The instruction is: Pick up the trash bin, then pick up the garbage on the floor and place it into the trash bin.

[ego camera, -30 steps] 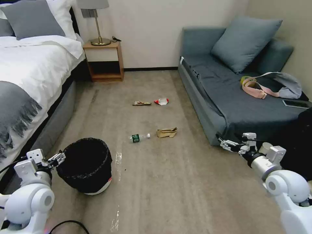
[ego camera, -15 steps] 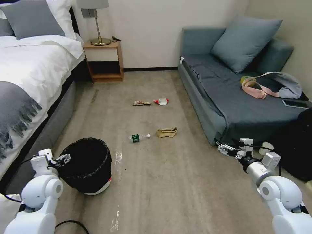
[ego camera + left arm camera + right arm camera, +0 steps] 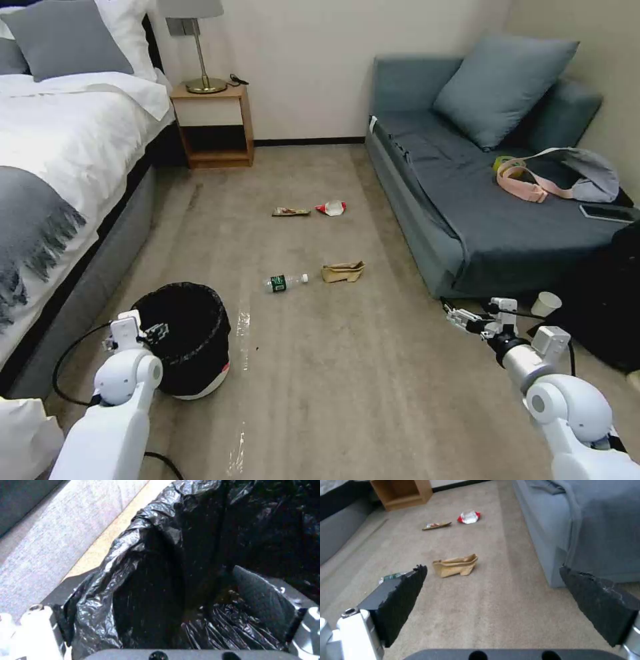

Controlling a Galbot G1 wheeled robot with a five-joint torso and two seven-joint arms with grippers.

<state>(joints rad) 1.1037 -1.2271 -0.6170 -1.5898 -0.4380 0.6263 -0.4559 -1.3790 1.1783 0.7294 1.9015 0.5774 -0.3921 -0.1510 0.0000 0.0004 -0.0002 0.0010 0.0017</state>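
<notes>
Left wrist view: left pincer (image 3: 173,620) apart astride rim of round black liner-wrapped trash bin (image 3: 190,333) standing on carpet beside bed, likely to pinch only crinkly liner and slip; right pincer (image 3: 493,605) apart, idle.

Both arms are showing glossy white rounded shells, each with a bulging joint housing bearing a grey circular cap on its side. The left arm (image 3: 113,413) is trailing a thin black cable that is looping out beside it. The right arm (image 3: 573,413) is narrowing into a silver-grey cylindrical wrist with a black ring, and small white blocky modules are sitting on top of it, with thin black wires running along. The right gripper (image 3: 460,318) is showing white metal links and dark jaws. In the right wrist view the jaws are wearing black, rough-textured pads on white mounts with a silver screw head.
</notes>
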